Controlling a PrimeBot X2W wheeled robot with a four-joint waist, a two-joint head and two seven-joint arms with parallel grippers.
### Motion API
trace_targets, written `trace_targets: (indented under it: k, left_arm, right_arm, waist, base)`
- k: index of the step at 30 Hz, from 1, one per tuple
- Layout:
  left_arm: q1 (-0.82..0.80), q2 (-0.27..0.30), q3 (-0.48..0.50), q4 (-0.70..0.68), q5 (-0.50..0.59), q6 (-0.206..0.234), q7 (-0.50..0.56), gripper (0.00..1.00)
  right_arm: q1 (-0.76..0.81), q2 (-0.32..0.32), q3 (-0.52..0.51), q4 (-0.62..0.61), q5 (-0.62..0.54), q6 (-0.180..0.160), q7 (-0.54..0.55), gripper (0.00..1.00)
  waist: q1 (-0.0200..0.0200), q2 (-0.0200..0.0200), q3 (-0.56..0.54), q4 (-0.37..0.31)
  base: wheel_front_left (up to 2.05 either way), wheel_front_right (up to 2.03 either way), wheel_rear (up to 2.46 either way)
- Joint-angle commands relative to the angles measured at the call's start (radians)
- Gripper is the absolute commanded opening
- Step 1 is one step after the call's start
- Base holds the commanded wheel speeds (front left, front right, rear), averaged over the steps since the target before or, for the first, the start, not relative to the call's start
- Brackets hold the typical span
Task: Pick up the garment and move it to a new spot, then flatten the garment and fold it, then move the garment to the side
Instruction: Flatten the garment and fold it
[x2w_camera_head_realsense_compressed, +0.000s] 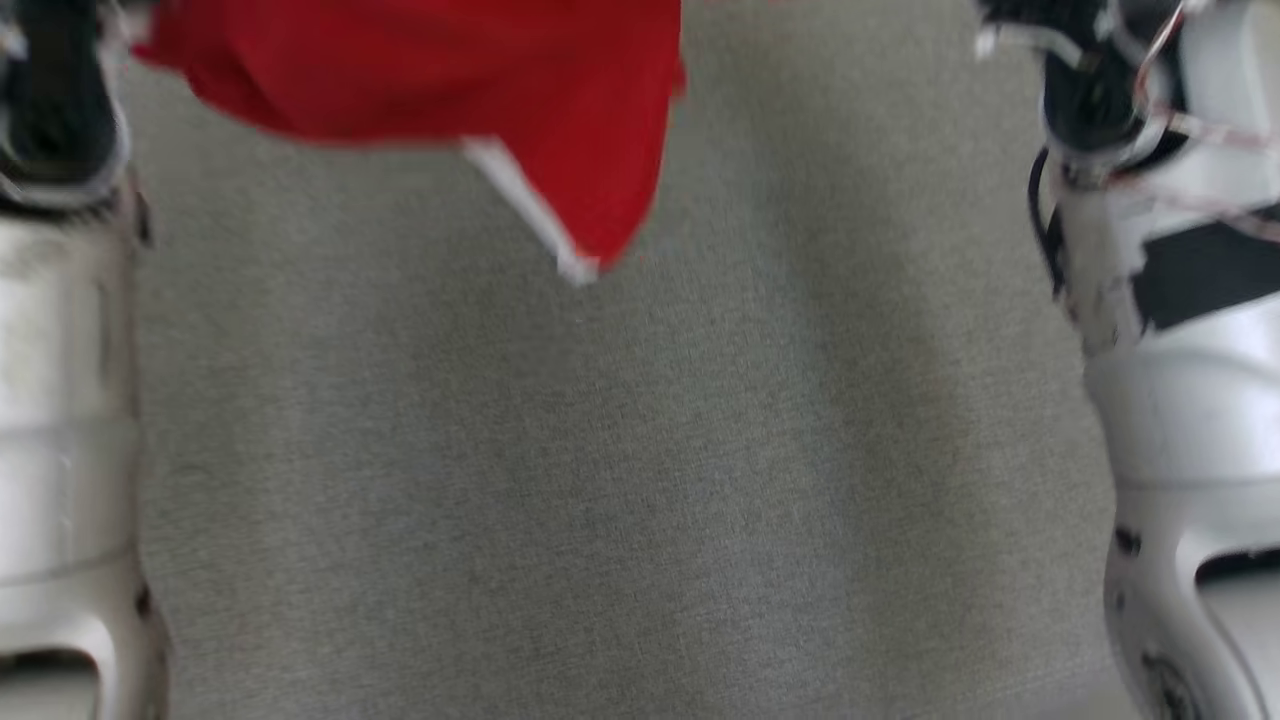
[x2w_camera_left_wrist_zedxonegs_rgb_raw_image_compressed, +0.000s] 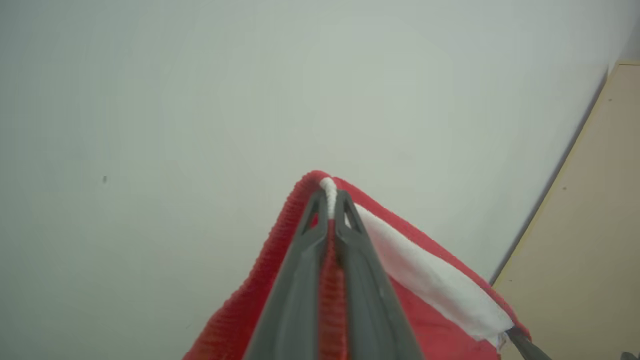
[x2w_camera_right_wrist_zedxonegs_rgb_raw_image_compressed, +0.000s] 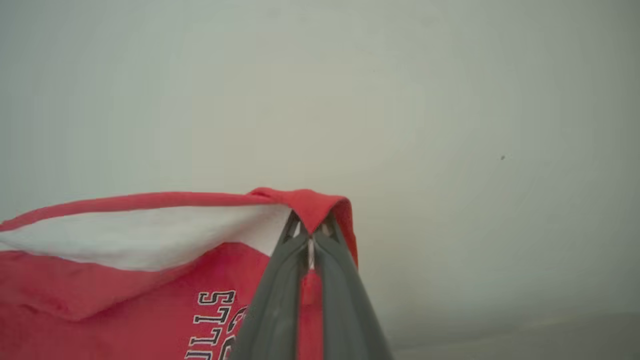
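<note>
The garment (x2w_camera_head_realsense_compressed: 450, 70) is red with a white band and hangs blurred at the top of the head view, above the grey surface (x2w_camera_head_realsense_compressed: 640, 480). My left gripper (x2w_camera_left_wrist_zedxonegs_rgb_raw_image_compressed: 330, 197) is shut on a red and white edge of the garment (x2w_camera_left_wrist_zedxonegs_rgb_raw_image_compressed: 430, 280), with cloth pinched between the dark fingers. My right gripper (x2w_camera_right_wrist_zedxonegs_rgb_raw_image_compressed: 310, 227) is shut on another red fold of the garment (x2w_camera_right_wrist_zedxonegs_rgb_raw_image_compressed: 100, 280), which stretches away to the left and shows black and white lettering. Both forearms, the left (x2w_camera_head_realsense_compressed: 60, 400) and the right (x2w_camera_head_realsense_compressed: 1180, 400), stand at the sides of the head view.
A pale plain wall (x2w_camera_left_wrist_zedxonegs_rgb_raw_image_compressed: 250, 100) lies behind the cloth in both wrist views. A beige panel (x2w_camera_left_wrist_zedxonegs_rgb_raw_image_compressed: 590, 225) stands at the right of the left wrist view. A dark fingertip (x2w_camera_left_wrist_zedxonegs_rgb_raw_image_compressed: 525, 345) pokes in at that view's lower right corner.
</note>
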Motion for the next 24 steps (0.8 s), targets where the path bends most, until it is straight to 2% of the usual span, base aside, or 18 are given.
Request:
trace_targets:
  k: [1,7,11,17,20,24]
  left_arm:
    - [-0.065,0.012,0.011,0.008,0.015,-0.005,-0.035,0.0]
    - [-0.241,0.05,0.003,0.021,0.023,-0.004,-0.178,0.0]
    - [-0.252,0.084,-0.041,-0.022,-0.054,-0.005,-0.228,0.0]
    - [-0.087,0.113,-0.127,-0.073,-0.122,-0.006,-0.253,0.0]
    - [0.059,0.077,-0.115,-0.128,-0.144,-0.006,-0.253,0.0]
    - [0.288,0.044,-0.117,-0.207,-0.144,-0.006,-0.254,0.0]
  right_arm:
    - [-0.067,0.007,-0.011,0.027,-0.013,-0.002,-0.06,0.0]
    - [-0.264,0.012,-0.028,0.142,-0.04,-0.002,-0.35,0.0]
    - [-0.299,0.012,-0.023,0.163,-0.076,-0.002,-0.389,0.0]
    - [-0.197,0.007,0.065,0.181,-0.115,-0.002,-0.391,0.0]
    - [-0.107,-0.022,0.139,0.168,-0.096,-0.002,-0.391,0.0]
    - [0.053,-0.097,0.266,0.116,-0.049,-0.002,-0.378,0.0]
  waist:
    - [-0.0003,-0.0002,0.219,-0.078]
    - [-0.0003,-0.0002,0.271,-0.072]
    - [-0.0003,-0.0002,0.272,-0.06]
    - [-0.0003,-0.0002,0.244,-0.027]
    - [-0.0003,-0.0002,0.201,-0.004]
    - [-0.0003,-0.0002,0.118,0.023]
  base:
    - [0.0,0.0,0.0]
    - [0.0,0.0,0.0]
    - [0.0,0.0,0.0]
    - [0.0,0.0,0.0]
    - [0.0,0.0,0.0]
    - [0.0,0.0,0.0]
